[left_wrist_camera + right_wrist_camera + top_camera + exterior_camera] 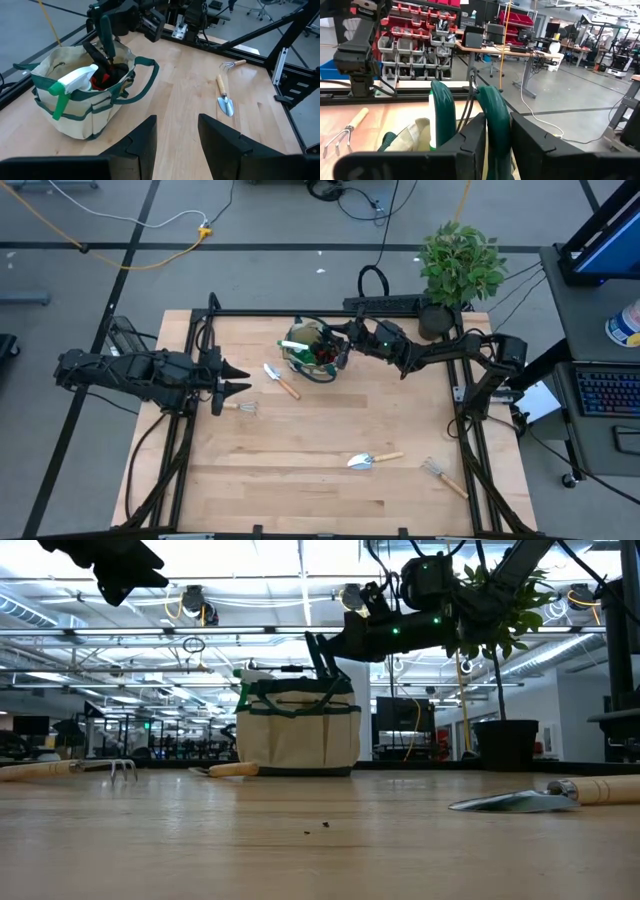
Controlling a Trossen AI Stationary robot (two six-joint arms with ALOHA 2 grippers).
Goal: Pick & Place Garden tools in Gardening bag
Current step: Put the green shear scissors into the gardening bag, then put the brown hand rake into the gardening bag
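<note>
Right gripper (pixel 345 340) grips the green-handled pruning shears (pixel 106 37), stiff and top-heavy so best held by the handles, over the soft-sided gardening bag (pixel 312 350) already holding a spray bottle (pixel 75 82) and red glove (pixel 103 78), while the left gripper (pixel 240 377) hangs open near a hand rake (pixel 245 408).

I read the table (pixel 320 480) as pale wood planks with a smooth satin finish. The gardening bag (pixel 75 107), just beneath the right claw (pixel 495 132), is matt beige cloth with dark green fabric trim. The shears (pixel 470 112) between that claw's fingers carry glossy green plastic handles. The trowel (pixel 225 97), well apart from the left claw (pixel 175 135), has a shiny metal blade and light wooden handle.
</note>
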